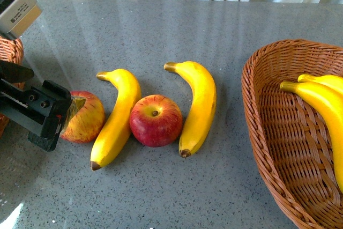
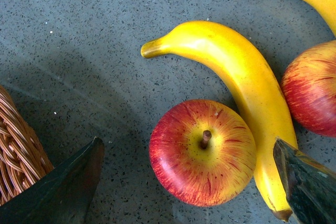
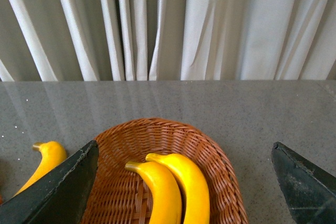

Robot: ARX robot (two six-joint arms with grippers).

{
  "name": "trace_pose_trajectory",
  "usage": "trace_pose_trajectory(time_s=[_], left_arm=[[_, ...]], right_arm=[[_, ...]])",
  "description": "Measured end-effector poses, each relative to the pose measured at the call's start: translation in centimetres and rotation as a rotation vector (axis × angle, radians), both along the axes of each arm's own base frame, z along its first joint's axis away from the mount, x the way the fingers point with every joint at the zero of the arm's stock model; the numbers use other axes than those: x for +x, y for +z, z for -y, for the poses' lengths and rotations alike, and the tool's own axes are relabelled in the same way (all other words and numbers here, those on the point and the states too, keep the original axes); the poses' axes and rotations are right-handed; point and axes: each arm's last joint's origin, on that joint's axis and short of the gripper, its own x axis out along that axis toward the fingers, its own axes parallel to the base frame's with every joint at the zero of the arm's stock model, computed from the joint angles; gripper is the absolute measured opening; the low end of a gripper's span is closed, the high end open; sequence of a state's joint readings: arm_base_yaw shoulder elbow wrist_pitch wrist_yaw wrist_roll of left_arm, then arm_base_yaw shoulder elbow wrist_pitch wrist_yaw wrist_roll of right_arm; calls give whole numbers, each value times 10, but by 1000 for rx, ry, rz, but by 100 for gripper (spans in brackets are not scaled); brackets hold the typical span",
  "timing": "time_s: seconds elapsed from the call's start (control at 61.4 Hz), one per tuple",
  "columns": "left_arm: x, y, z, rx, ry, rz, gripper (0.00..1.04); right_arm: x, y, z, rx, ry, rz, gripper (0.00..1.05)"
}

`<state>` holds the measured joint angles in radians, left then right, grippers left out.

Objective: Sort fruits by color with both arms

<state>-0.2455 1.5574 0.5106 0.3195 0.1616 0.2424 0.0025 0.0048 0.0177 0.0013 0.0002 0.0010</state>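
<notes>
Left gripper (image 2: 186, 148), jaws spread wide, hangs above the round yellow-streaked red apple (image 1: 87, 117), framed between them at the row's left end against a long yellow banana (image 1: 122, 112); the right gripper (image 3: 185, 148), likewise spread, hovers well apart over a brown wicker basket (image 3: 157, 122).

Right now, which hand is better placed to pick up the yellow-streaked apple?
Left. The left hand is open, with its jaws on either side of the streaked apple. The right hand, also open, is over at the basket that holds two bananas, well away from that apple.
</notes>
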Motion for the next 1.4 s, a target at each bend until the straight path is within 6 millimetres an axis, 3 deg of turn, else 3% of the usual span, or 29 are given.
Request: trace_pose_trajectory(time_s=[0.326,1.401], left_arm=[[2,-14,1,-19,-2,-63,96],[13,-33,10,-90,55,-145,96]], right_arm=[[0,0,0,0,0,0,96],[0,0,0,0,0,0,96]])
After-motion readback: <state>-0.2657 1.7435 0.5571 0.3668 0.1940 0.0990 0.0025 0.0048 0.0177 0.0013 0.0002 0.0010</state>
